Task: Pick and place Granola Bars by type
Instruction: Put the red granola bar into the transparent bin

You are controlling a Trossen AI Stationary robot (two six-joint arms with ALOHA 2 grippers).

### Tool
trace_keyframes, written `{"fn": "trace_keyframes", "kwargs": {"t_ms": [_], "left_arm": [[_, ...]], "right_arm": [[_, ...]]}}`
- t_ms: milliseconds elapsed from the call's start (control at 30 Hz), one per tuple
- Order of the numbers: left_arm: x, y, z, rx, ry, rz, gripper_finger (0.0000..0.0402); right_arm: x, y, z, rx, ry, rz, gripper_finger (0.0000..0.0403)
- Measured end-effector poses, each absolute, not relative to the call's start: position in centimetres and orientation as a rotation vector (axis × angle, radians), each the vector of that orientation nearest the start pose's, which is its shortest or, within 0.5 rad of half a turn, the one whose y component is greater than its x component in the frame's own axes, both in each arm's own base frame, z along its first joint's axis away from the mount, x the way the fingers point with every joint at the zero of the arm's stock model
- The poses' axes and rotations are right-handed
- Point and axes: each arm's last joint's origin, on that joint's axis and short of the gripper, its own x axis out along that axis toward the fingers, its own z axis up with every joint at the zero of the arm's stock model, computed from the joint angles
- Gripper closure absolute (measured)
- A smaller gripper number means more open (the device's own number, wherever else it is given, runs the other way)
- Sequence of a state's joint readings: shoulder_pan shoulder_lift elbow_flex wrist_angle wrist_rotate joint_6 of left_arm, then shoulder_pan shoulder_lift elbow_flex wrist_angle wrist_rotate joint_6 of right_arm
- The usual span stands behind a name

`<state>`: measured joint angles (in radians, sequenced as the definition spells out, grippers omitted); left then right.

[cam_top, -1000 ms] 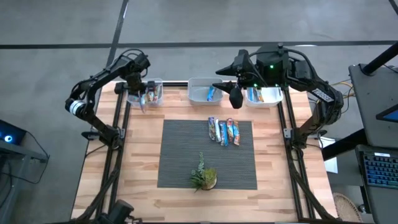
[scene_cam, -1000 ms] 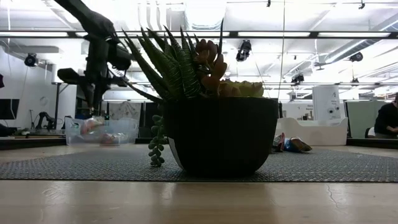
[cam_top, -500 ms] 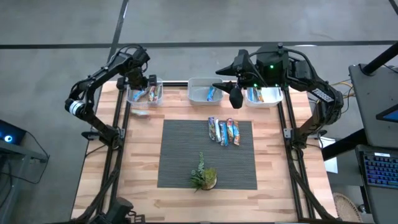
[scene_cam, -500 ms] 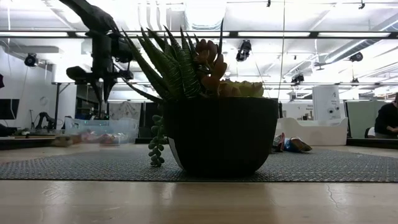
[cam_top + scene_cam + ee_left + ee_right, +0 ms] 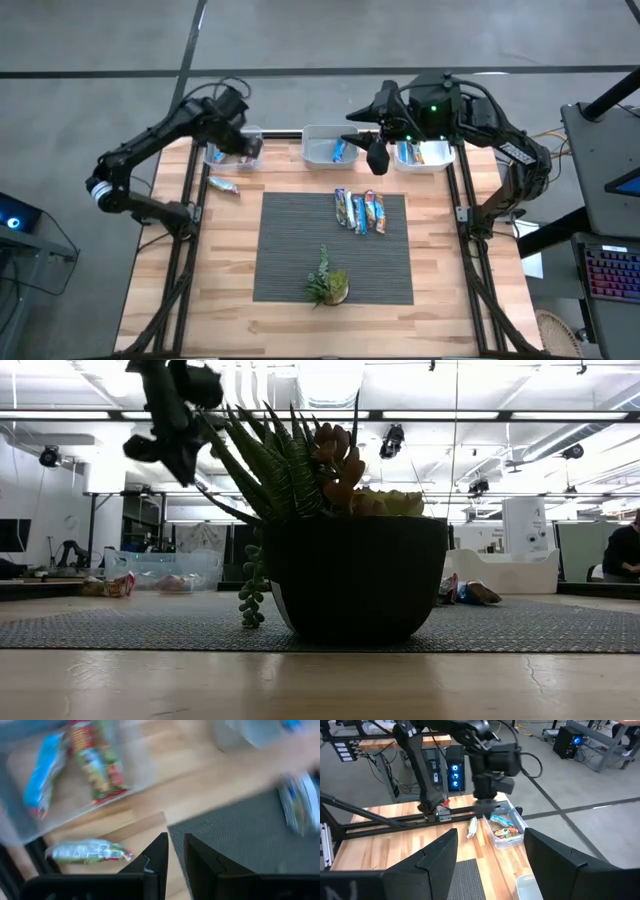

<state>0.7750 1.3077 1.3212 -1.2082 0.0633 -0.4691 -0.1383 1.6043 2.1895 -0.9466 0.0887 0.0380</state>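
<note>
Several granola bars lie side by side on the grey mat. One more bar lies flat on the bare wood just outside the left bin, and shows as a silver-green wrapper in the left wrist view. My left gripper hangs above the left bin's right end, shut and empty, high in the low view. My right gripper hovers between the middle bin and the right bin, open and empty.
The left bin holds a blue bar and a red-green bar. The middle bin has a blue bar, and the right bin has a few bars. A small potted plant stands on the mat's near part.
One bar that hung under my left gripper beside the left bin has dropped and now lies flat on the wood on the near side of the bin. My left gripper has since risen and moved toward the table's right, over the bin.
</note>
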Motion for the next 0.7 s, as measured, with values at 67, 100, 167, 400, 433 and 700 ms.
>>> {"fn": "trace_keyframes", "kwargs": {"t_ms": [67, 100, 167, 400, 433, 700], "left_arm": [[17.4, 14.7, 33.5, -0.780, 1.002, 0.787, 0.0358], [17.7, 14.1, 33.6, -0.724, 1.020, 0.735, 0.0358], [18.3, 13.0, 33.8, -0.599, 1.057, 0.627, 0.0358], [19.8, 10.1, 33.9, -0.404, 1.106, 0.431, 0.0358], [19.9, 9.9, 33.9, -0.429, 1.106, 0.442, 0.0358], [18.8, 8.4, 35.0, -0.407, 1.015, 0.481, 0.0366]], "right_arm": [[28.7, -4.3, 51.8, 0.039, 0.360, -0.231, 0.0183], [28.8, -4.3, 51.8, 0.037, 0.360, -0.230, 0.0183], [28.8, -4.3, 51.7, 0.032, 0.363, -0.230, 0.0183], [29.1, -4.3, 51.3, 0.033, 0.380, -0.230, 0.0183], [29.1, -4.3, 51.1, 0.035, 0.386, -0.230, 0.0183], [29.8, -4.4, 49.8, 0.060, 0.433, -0.235, 0.0183]]}}
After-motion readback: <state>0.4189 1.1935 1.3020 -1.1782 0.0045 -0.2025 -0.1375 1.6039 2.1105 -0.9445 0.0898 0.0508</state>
